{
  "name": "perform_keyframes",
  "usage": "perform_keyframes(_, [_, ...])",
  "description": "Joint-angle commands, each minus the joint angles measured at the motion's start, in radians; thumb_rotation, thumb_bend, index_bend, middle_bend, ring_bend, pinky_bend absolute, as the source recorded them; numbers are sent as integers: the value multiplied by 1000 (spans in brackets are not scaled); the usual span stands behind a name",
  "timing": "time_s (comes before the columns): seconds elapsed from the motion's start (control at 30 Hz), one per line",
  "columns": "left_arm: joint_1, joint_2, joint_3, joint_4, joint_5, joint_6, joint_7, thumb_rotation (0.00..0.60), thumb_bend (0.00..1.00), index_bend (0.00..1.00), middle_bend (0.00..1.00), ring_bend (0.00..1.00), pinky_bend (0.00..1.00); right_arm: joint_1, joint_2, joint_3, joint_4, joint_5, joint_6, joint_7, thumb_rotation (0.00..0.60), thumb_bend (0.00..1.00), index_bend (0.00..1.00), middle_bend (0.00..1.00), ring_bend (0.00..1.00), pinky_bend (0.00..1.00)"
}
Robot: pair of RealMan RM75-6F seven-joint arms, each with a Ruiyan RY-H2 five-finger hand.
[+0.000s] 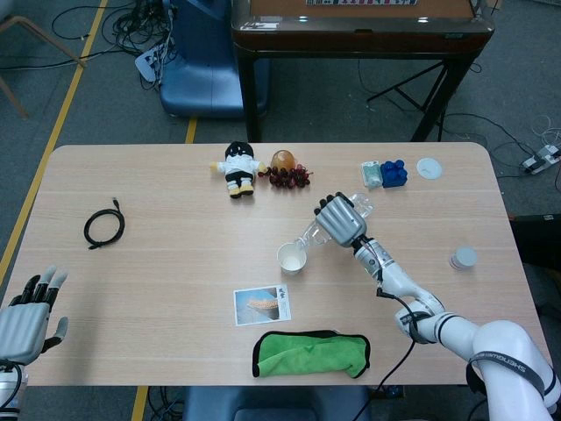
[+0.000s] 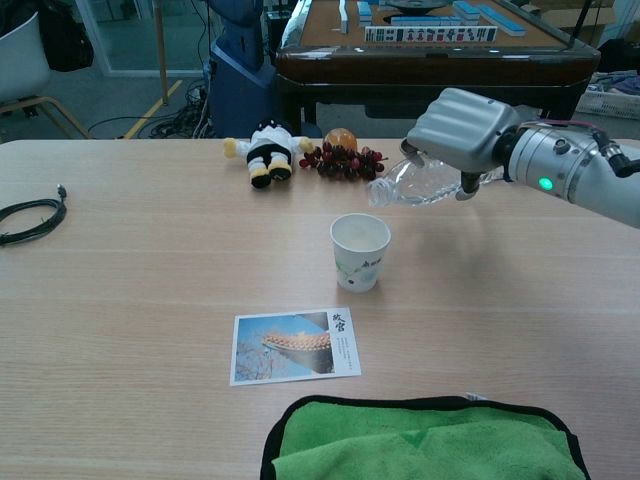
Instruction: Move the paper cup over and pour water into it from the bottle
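The desk (image 1: pixel 175 289) carries the whole job, and the pouring step looks to be in hand. Near the middle of the desk, slightly toward its front edge, the paper cup (image 2: pixel 360 252) stands upright and open. Above and just beside it, on the side of the desk's right edge, the right hand (image 2: pixel 462 132) grips the clear bottle (image 2: pixel 420 183), tipped well over with its mouth aimed down toward the cup's rim; whether water is running cannot be made out. The left hand (image 1: pixel 26 320) hangs at the front left corner, fingers spread, holding nothing. Next, I judge, the bottle mouth needs holding squarely over the cup while tilting further.
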Motion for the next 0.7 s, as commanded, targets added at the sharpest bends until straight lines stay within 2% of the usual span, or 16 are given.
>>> perform_keyframes(0.03, [0,1,-1,-1,0,0,-1,600,395,98,26,47,270,3,1,-1,-3,4,-4,-11,600,91,669,631,568,644])
perform_keyframes(0.7, [1,1,-3,-3,-1,-2,1,600,394,98,26,47,270,17,20,-17,-21,6,-19,-124,600,90,670,633,571,645])
